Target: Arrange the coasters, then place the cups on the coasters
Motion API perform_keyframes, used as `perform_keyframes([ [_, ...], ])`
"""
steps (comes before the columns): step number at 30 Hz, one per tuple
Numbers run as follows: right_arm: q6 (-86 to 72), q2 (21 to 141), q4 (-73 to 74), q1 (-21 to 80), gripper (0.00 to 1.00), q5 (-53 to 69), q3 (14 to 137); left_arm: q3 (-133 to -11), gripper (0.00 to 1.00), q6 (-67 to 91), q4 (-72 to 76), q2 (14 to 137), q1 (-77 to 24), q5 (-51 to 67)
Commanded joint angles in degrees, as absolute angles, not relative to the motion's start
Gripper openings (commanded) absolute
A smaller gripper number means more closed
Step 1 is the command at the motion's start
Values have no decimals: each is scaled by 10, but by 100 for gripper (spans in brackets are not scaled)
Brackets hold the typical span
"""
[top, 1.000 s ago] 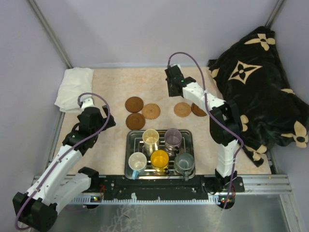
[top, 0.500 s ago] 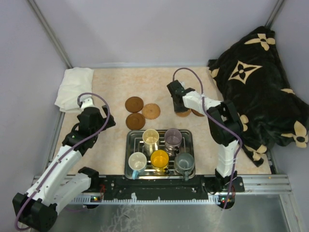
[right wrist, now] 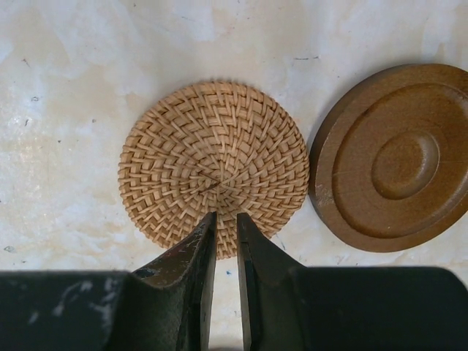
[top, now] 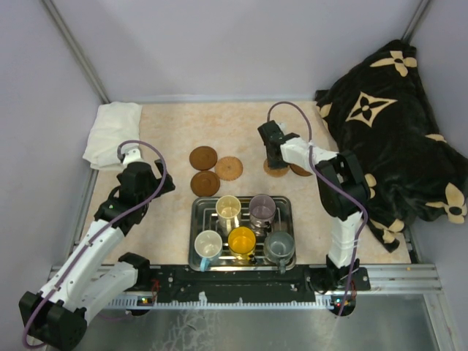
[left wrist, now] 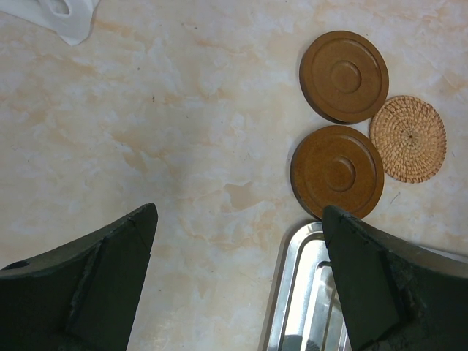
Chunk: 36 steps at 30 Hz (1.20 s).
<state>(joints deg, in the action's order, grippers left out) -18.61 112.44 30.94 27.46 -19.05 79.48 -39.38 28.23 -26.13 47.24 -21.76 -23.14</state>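
Right hand point(right wrist: 226, 217) is hovering, nearly pressed together, at the woven coaster point(right wrist: 212, 157) edge.
A dark coaster point(right wrist: 395, 157) is lying just beside it; left hand point(left wrist: 239, 212) is hanging spread.

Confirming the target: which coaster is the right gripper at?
The woven coaster of the right-hand pair, beside a solid brown coaster. The right gripper has its near-closed tips over its edge; the other woven one lies further left.
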Motion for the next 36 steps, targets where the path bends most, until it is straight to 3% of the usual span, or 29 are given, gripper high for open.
perform_keyframes([
  [1,-185,1118,293,267,18,-184,816,-392,100,280,-256,475,-219,-232],
  [36,-178,1163,303,274,18,-155,856,-395,100,278,-257,477,-219,-237],
])
